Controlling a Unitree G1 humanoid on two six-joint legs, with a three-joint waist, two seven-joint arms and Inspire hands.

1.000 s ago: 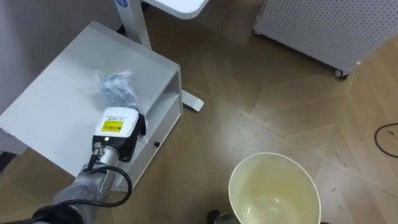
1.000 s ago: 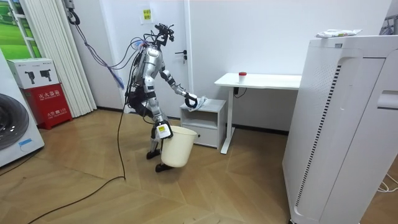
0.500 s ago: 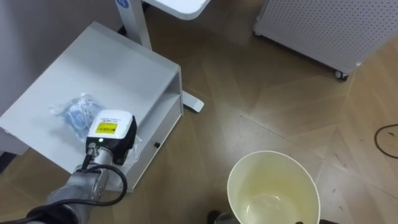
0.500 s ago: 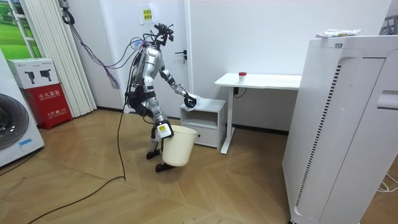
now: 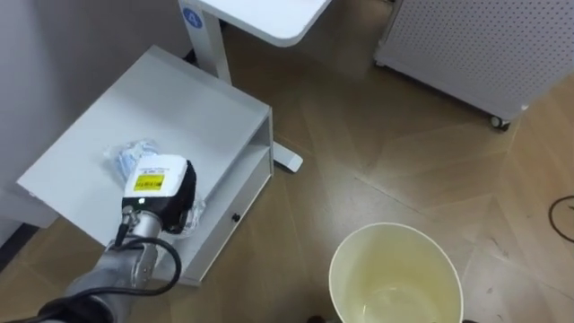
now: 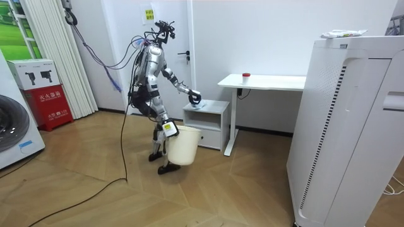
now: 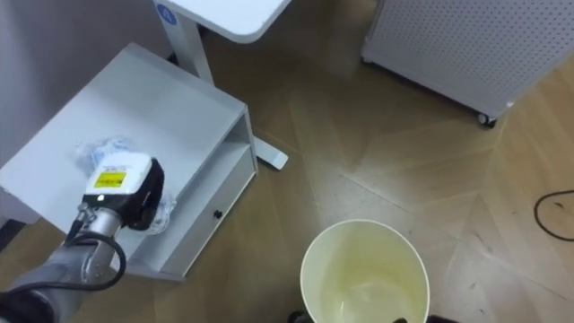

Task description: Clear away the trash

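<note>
Tabletop (image 5: pixel 170 99): white low cabinet's top, beside desk leg (image 5: pixel 204 36).
Garbage: crumpled clear plastic bag (image 5: pixel 126 158), lying near front edge.
Left hand (image 5: pixel 161 184): over bag, touching it; fingers hidden beneath, grip cannot be told.
Bucket (image 5: pixel 345 260): cream, well right of cabinet.
Right hand (image 6: pixel 168 128): at bucket rim; fingers unreadable.

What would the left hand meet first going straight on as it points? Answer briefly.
The crumpled plastic bag on the white cabinet; the left hand lies right at it, probably touching, though depth is unclear.
</note>
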